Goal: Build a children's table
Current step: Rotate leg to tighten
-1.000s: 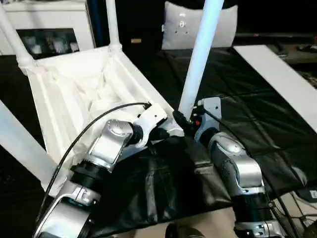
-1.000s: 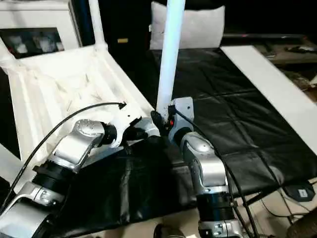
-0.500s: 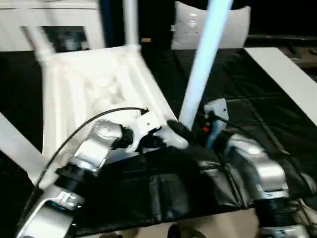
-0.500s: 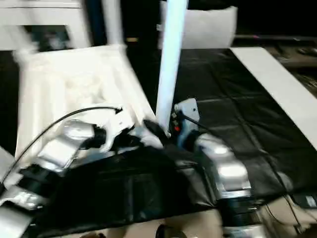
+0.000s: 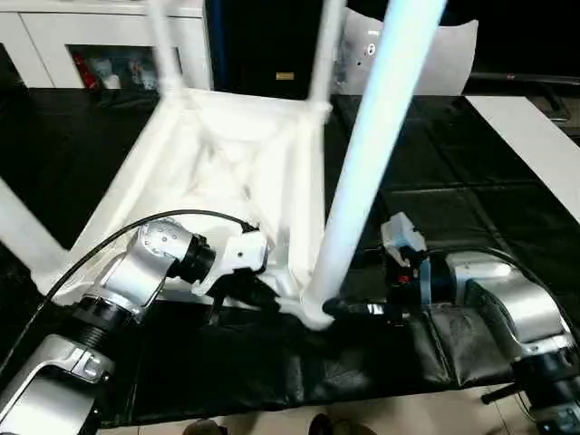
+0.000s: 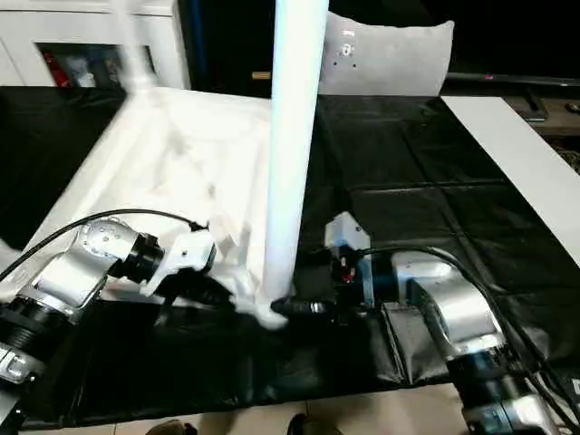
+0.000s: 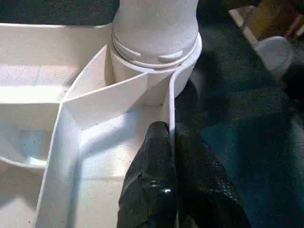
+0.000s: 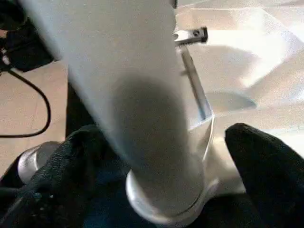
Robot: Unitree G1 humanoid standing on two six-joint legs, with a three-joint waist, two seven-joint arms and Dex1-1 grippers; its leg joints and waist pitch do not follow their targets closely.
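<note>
The white table top (image 5: 227,172) lies upside down on the black mat, ribs upward. A long white leg (image 5: 362,163) stands upright in its near right corner socket (image 5: 311,313). Three more legs rise from the other corners. My left gripper (image 5: 246,294) is shut on a thin rim wall (image 7: 172,109) of the top, right beside that socket. My right gripper (image 5: 352,310) is open at the base of the leg. Its black fingers (image 8: 266,171) stand spread on either side of the leg (image 8: 133,95), the one on the table top's side clear of it.
The black mat (image 5: 453,181) covers the work surface. A white-grey cushion (image 5: 430,54) stands at the back, a flat white board (image 5: 535,136) lies at the right, and a white cabinet (image 5: 72,41) is at the back left. A black cable (image 5: 118,245) loops over my left arm.
The camera has shifted. My right gripper has spread its fingers and let go of the leg, and its arm now lies lower. My left gripper keeps its hold on the rim.
</note>
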